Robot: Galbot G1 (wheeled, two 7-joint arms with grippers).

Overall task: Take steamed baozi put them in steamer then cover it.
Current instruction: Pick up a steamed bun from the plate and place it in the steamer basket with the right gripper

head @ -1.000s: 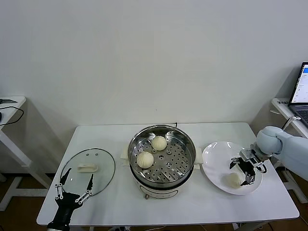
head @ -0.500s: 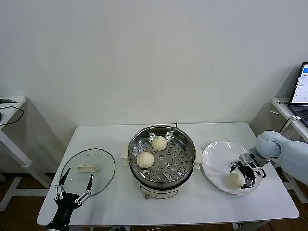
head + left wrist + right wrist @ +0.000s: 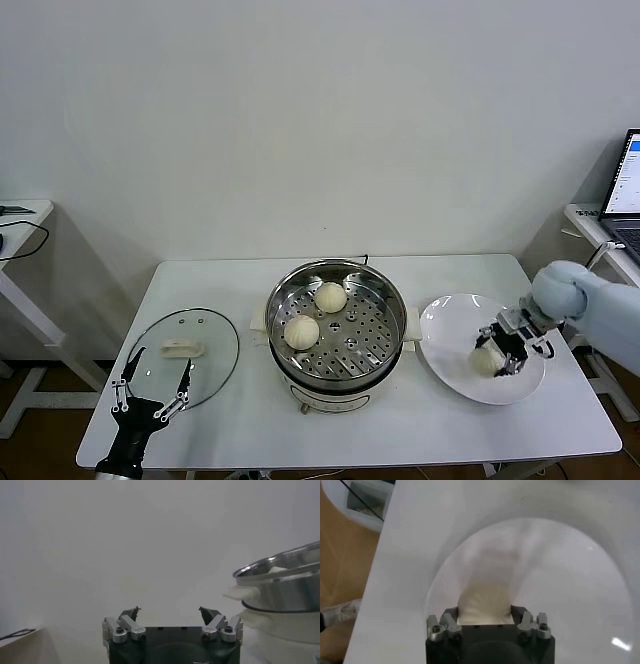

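On the white smooth counter (image 3: 400,420) stands the large round steamer of shiny stainless steel (image 3: 337,325), on a white base with side handles. Its flat tray is full of small round holes. Two cream-white baozi lie on this tray, apart from each other: one smooth domed bun (image 3: 331,296) toward the far rim and another bun (image 3: 301,331) nearer to the robot's left side.

To the right of the steamer, just beside it, lies a flat round white plate (image 3: 450,325) with a glossy surface. Above this plate is the right hand (image 3: 497,358), and its dark fingers are clenched on a third soft cream-white bun (image 3: 486,362). In the right wrist view this bun (image 3: 485,604) sits between the two metal finger mounts, and the dough looks a little pressed at its sides. I cannot tell if the bun touches the plate (image 3: 570,580) or is raised from it.

To the left of the steamer lies the round cover of clear glass with a thin metal rim (image 3: 183,356), flat on the counter, its cream-white oblong handle at the centre. The left hand (image 3: 152,395) hangs at the near edge of this cover, its thin fingers spread wide and holding nothing. The left wrist view shows the two dark fingertips (image 3: 132,613) well apart, and the steel wall of the steamer (image 3: 285,587) at one side.
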